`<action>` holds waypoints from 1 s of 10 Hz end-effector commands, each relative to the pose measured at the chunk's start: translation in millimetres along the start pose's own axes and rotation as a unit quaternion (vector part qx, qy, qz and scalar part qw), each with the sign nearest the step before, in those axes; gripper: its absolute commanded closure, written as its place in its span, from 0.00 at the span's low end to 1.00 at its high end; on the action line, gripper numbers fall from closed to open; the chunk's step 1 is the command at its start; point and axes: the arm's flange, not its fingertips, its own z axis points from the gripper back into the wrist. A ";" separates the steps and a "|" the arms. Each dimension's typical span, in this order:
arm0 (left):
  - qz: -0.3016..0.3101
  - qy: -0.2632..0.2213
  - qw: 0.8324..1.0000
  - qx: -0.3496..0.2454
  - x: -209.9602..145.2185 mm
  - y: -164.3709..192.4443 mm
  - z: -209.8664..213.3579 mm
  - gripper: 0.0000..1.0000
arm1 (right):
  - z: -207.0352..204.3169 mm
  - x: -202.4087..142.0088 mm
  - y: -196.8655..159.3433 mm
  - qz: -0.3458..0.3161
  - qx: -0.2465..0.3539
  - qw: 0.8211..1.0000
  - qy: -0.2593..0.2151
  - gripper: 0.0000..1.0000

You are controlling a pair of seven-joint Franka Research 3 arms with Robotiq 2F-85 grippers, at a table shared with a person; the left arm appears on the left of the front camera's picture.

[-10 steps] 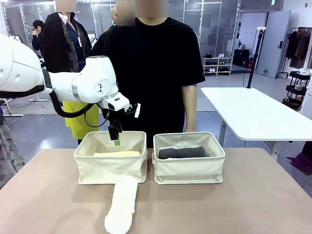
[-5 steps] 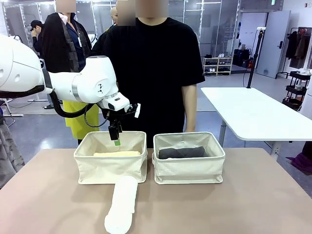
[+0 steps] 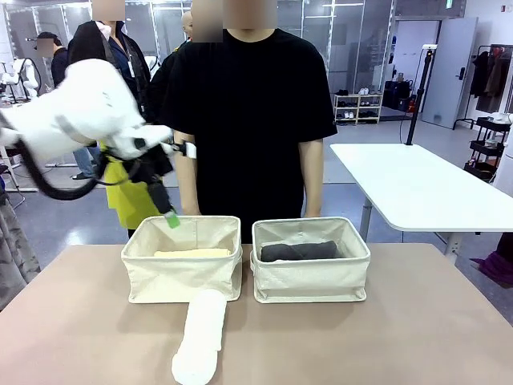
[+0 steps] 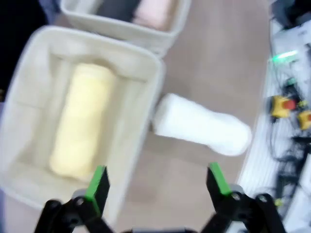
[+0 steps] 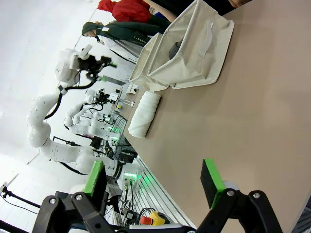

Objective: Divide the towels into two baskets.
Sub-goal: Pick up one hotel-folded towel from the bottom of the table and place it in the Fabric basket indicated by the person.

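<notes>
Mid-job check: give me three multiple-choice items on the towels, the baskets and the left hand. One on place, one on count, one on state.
1. Where is the white rolled terry towel?
A) inside the left cream canvas basket
B) on the brown table, in front of that basket
C) behind that basket

2. How many towels lie in the left basket?
A) one
B) two
C) none

3. The robot's left hand is:
A) shut on a towel
B) open and empty
C) shut on the basket's rim

Key:
1 B, it lies on bare tabletop.
2 A, the yellow rolled terry towel lies inside alone.
3 B, its jaws stand wide apart with nothing between.
</notes>
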 end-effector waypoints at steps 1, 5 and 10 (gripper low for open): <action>0.067 -0.073 0.994 -0.040 -71.2 -21.2 35.0 0.00 | -0.6 -0.1 5.1 -0.013 -0.001 1.000 -0.001 0.02; 0.173 -0.234 0.951 -0.108 -216.2 -16.9 92.3 0.00 | -0.6 -0.1 5.1 -0.013 -0.001 1.000 -0.001 0.02; 0.268 -0.388 0.868 -0.155 -380.6 -35.1 32.3 0.00 | -0.6 -0.1 5.1 -0.013 -0.001 1.000 -0.001 0.02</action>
